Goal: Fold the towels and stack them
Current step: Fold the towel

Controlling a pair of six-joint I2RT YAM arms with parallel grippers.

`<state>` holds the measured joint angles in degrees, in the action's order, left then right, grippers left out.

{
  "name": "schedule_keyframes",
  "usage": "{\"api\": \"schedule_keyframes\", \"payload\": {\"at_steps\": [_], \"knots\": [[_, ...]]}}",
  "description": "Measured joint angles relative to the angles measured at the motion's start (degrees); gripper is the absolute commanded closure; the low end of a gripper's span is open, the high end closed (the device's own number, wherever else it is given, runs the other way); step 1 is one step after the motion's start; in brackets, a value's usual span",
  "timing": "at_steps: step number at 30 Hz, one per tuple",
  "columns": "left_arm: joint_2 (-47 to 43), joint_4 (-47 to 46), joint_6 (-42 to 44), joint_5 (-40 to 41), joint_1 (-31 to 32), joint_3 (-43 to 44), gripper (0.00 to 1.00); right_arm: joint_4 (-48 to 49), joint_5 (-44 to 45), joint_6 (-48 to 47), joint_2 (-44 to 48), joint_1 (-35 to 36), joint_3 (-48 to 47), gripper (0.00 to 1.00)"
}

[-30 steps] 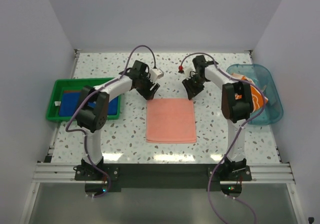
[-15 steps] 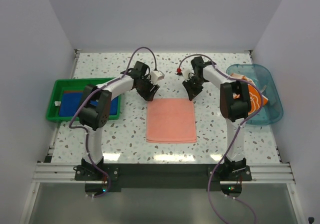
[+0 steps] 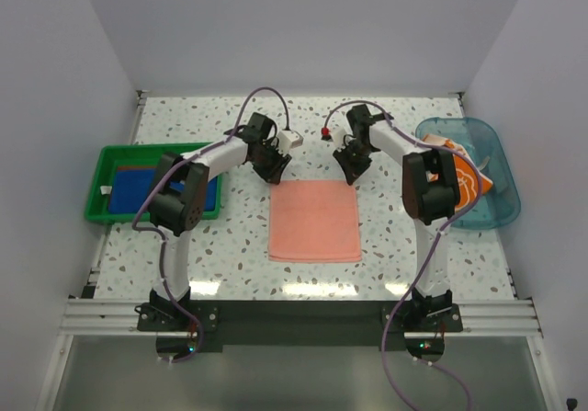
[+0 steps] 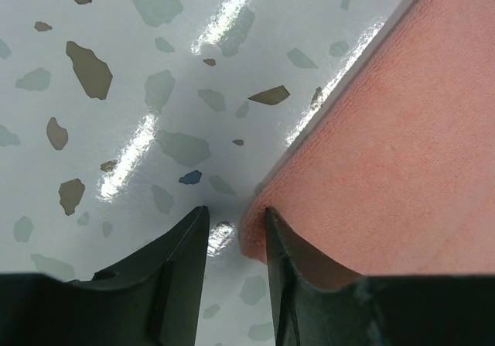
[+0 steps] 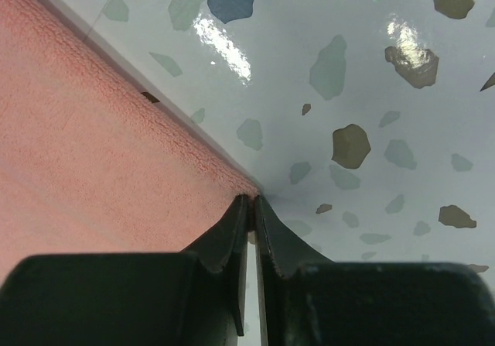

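Note:
A pink towel (image 3: 314,220) lies flat in the middle of the table. My left gripper (image 3: 273,174) is at its far left corner. In the left wrist view the left gripper (image 4: 232,224) is slightly open, with the pink towel's (image 4: 387,145) corner lying between the fingers, against the right one. My right gripper (image 3: 352,174) is at the far right corner. In the right wrist view the right gripper (image 5: 253,200) is shut, pinching the tip of the pink towel's (image 5: 93,160) corner. A royal blue towel (image 3: 138,188) and a rust-brown towel (image 3: 138,165) lie in the tray. An orange towel (image 3: 469,179) lies in the tub.
A green plastic tray (image 3: 96,190) stands at the left edge of the speckled table. A clear blue plastic tub (image 3: 496,211) stands at the right edge. White walls enclose the table on three sides.
Both wrists have shifted slightly at the towel's far corners. The pink towel lies where it was.

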<state>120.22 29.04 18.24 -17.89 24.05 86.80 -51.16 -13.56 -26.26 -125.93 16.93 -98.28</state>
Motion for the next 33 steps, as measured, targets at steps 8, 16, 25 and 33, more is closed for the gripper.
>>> {"api": "schedule_keyframes", "payload": {"at_steps": [8,16,25,33], "knots": [[0.0,0.68,0.87,-1.01,-0.04,-0.22,0.59,1.33,1.22,0.02,0.92,0.48,1.36,0.94],[-0.24,1.75,0.96,-1.57,-0.04,-0.39,0.62,2.38,2.62,0.26,1.62,0.83,2.38,0.95],[-0.59,1.62,0.87,-1.66,-0.02,-1.42,0.9,3.41,3.87,0.72,2.34,1.36,3.39,0.98],[0.31,3.69,1.11,-1.2,0.0,0.81,1.0,5.25,4.15,2.16,3.21,1.36,4.57,1.0]]}}
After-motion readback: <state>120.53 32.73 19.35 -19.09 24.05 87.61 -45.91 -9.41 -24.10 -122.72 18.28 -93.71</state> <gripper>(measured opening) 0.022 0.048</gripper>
